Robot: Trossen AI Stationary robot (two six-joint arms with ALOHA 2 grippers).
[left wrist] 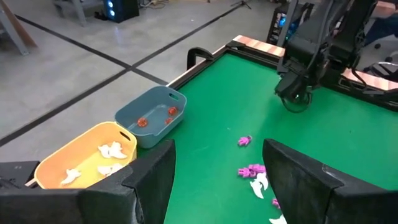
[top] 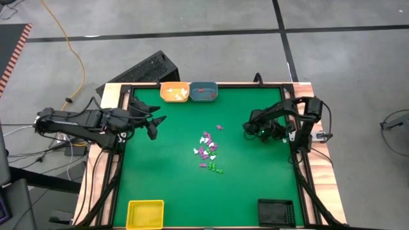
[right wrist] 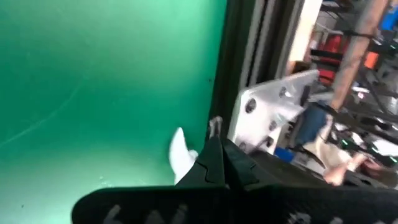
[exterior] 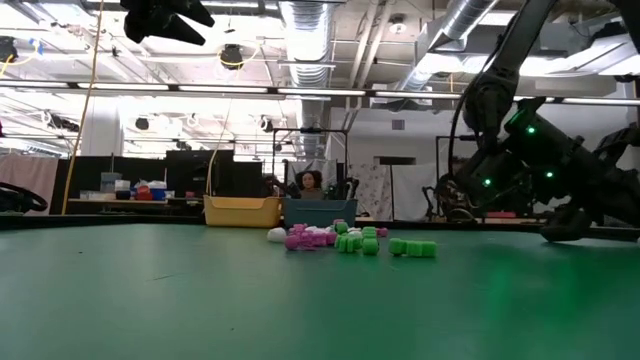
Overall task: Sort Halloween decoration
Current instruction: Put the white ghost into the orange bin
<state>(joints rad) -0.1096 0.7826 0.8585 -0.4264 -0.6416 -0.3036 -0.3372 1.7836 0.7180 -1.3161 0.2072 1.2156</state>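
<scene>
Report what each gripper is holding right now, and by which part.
The right gripper is shut and holds nothing. The left gripper is open and holds nothing.

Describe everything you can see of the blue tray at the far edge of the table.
The blue tray is a small, shallow, grey-blue tub with rounded corners and a raised rim, plastic by its look. It sits upright on the green table at its far edge, right beside the orange tray; whether they touch is unclear. Inside lie a few orange-red trinkets. No end effector is touching it.
</scene>
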